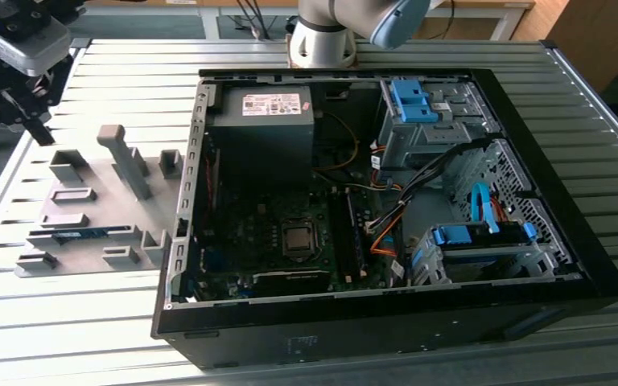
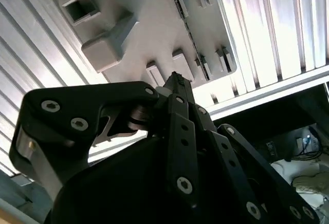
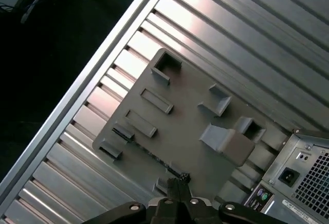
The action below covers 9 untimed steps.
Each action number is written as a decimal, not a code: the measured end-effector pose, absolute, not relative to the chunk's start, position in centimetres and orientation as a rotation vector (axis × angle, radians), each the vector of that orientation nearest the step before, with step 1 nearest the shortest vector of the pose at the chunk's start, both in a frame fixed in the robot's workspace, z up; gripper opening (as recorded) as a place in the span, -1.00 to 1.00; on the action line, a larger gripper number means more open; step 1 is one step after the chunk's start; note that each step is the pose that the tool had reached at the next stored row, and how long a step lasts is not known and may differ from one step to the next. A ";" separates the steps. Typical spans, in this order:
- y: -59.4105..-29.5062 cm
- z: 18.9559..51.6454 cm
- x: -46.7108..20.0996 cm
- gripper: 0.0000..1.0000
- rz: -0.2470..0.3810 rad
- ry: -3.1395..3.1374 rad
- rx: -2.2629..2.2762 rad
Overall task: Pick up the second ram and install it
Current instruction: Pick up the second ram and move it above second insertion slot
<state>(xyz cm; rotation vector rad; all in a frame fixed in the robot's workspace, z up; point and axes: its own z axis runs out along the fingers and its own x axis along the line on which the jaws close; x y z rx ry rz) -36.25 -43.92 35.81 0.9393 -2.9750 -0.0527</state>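
Exterior view: we noted the gripper (image 1: 36, 127) hanging over the table (image 1: 126, 64) near the grey tray (image 1: 92, 211); fingers pressed together, holding nothing; the memory stick (image 1: 77, 235) lay in the tray's long slot, beside the open computer case (image 1: 395, 326).

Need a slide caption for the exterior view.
Gripper hovers by the grey fixture tray, where the second ram lies in its holder, beside the open PC case.
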 end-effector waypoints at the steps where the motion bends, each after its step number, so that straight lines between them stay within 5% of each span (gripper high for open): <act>1: -43.9 35.8 -36.2 -0.79 -0.052 -2.966 0.966; 9: -43.9 35.5 -36.6 -0.79 -0.050 -2.909 1.121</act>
